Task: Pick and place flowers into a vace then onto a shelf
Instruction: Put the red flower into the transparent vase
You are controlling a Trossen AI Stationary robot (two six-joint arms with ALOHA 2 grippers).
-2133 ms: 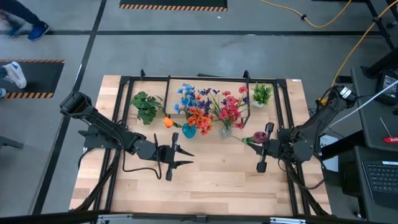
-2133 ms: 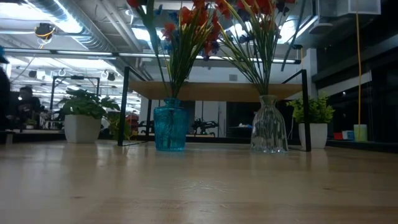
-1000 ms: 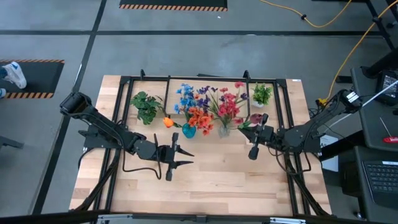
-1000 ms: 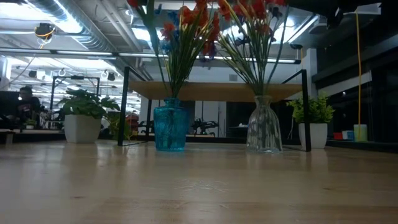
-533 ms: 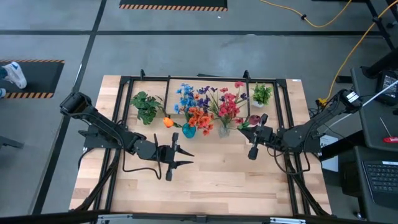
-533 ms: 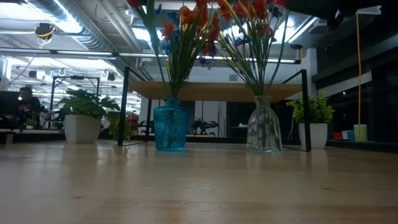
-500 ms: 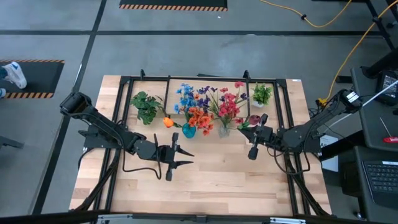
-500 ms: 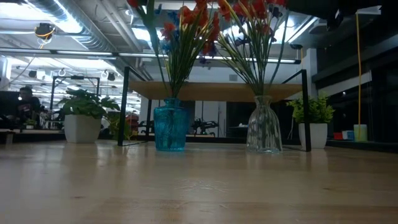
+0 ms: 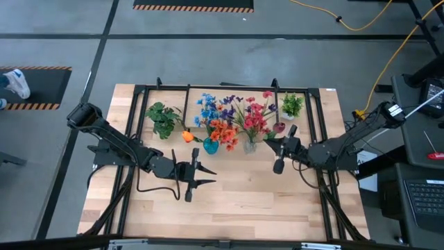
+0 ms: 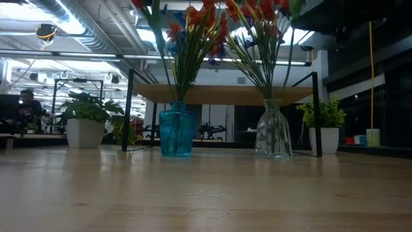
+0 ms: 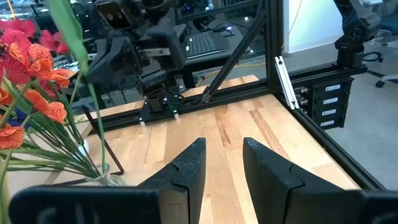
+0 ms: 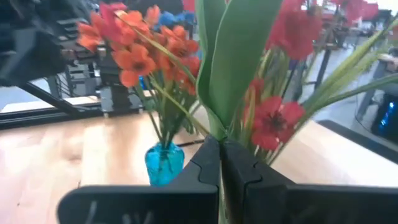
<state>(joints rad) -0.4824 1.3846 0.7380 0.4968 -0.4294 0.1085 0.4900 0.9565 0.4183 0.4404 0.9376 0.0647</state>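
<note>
The right end effector (image 9: 283, 148) is pressed together on a flower stem (image 12: 231, 56), its arm stretched high over the counter (image 9: 236, 201) from the right, with the clear vase (image 9: 251, 146) of red flowers (image 9: 255, 119) just beside its tip and the blue vase (image 9: 210, 146) beyond that. The shelf (image 10: 225, 94) stands behind both vases. The left end effector (image 9: 196, 173) waits well apart over the counter's middle, arm bent, held high, fingers (image 11: 186, 168) partly spread and holding nothing.
</note>
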